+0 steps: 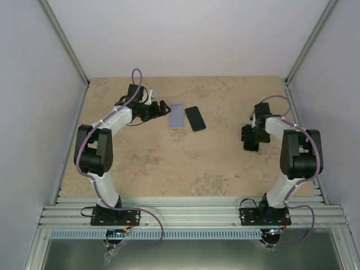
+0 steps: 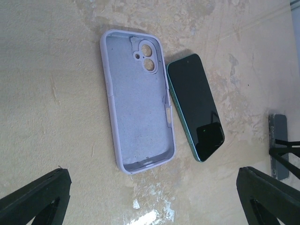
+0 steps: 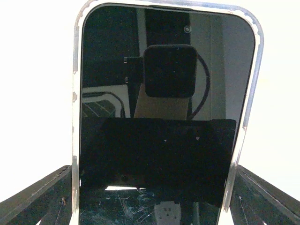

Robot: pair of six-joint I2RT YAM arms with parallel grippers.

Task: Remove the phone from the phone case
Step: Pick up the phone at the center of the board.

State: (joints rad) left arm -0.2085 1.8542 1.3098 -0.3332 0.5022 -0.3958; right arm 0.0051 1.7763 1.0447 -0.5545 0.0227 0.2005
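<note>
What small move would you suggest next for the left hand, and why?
Probably swing the open left hand right toward the clear-cased phone that the right hand appears to grip. The lavender case already lies empty beside the green-edged phone, so that pair looks finished.

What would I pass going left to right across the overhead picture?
Left arm's black tool → empty lilac silicone phone case → dark-screened green-edged phone → right arm's black tool, gripping a second phone in a clear case.
</note>
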